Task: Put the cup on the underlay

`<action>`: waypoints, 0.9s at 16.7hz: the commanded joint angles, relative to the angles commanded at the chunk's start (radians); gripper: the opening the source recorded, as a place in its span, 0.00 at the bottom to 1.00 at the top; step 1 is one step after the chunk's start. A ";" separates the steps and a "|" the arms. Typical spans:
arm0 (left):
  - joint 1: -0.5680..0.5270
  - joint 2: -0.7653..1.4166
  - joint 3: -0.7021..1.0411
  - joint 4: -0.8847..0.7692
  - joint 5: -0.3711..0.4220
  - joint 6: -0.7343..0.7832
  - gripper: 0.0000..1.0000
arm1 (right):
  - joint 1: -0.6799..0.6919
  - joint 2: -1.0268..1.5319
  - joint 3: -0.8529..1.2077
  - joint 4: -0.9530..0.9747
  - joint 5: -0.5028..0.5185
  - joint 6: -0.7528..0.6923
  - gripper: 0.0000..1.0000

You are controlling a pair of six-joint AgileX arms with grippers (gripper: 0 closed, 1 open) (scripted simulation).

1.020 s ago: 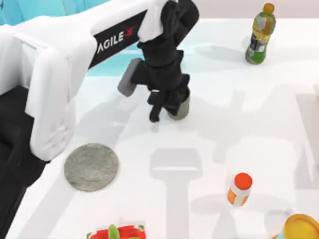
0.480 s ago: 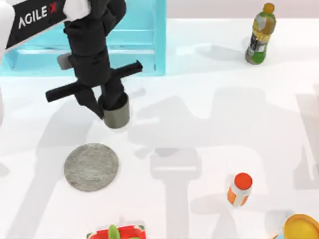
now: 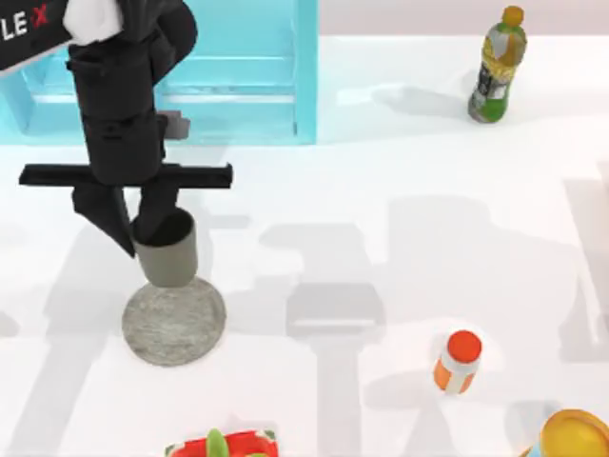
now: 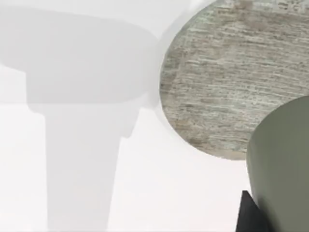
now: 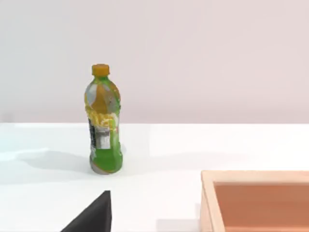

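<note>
my left gripper (image 3: 143,227) carries the cup (image 3: 166,249) at the far edge of the underlay (image 3: 174,321).

at the left of the top view my fingers are clamped on the cup's rim, holding it upright, its base overlapping the stone disc's upper edge; i cannot tell whether it touches. the left wrist view has the cup (image 4: 282,164) overlapping the underlay's lower edge. a green bottle (image 3: 498,65) stands upper right, an orange-capped bottle (image 3: 458,362) lower right. i cannot tell my right gripper's state.
</note>
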 joint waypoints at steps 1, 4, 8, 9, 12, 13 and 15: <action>0.000 -0.006 -0.007 -0.003 -0.002 0.014 0.00 | 0.000 0.000 0.000 0.000 0.000 0.000 1.00; 0.000 -0.008 -0.009 -0.004 -0.003 0.018 0.00 | 0.000 0.000 0.000 0.000 0.000 0.000 1.00; -0.007 0.000 -0.023 0.014 -0.003 0.017 0.00 | 0.000 0.000 0.000 0.000 0.000 0.000 1.00; -0.008 0.004 -0.046 0.037 -0.002 0.014 0.00 | 0.000 0.000 0.000 0.000 0.000 0.000 1.00; -0.014 0.012 -0.138 0.144 0.002 0.005 0.00 | 0.000 0.000 0.000 0.000 0.000 0.000 1.00; -0.017 0.014 -0.169 0.183 0.002 0.002 0.00 | 0.000 0.000 0.000 0.000 0.000 0.000 1.00; -0.022 0.019 -0.215 0.233 0.002 -0.003 0.00 | 0.000 0.000 0.000 0.000 0.000 0.000 1.00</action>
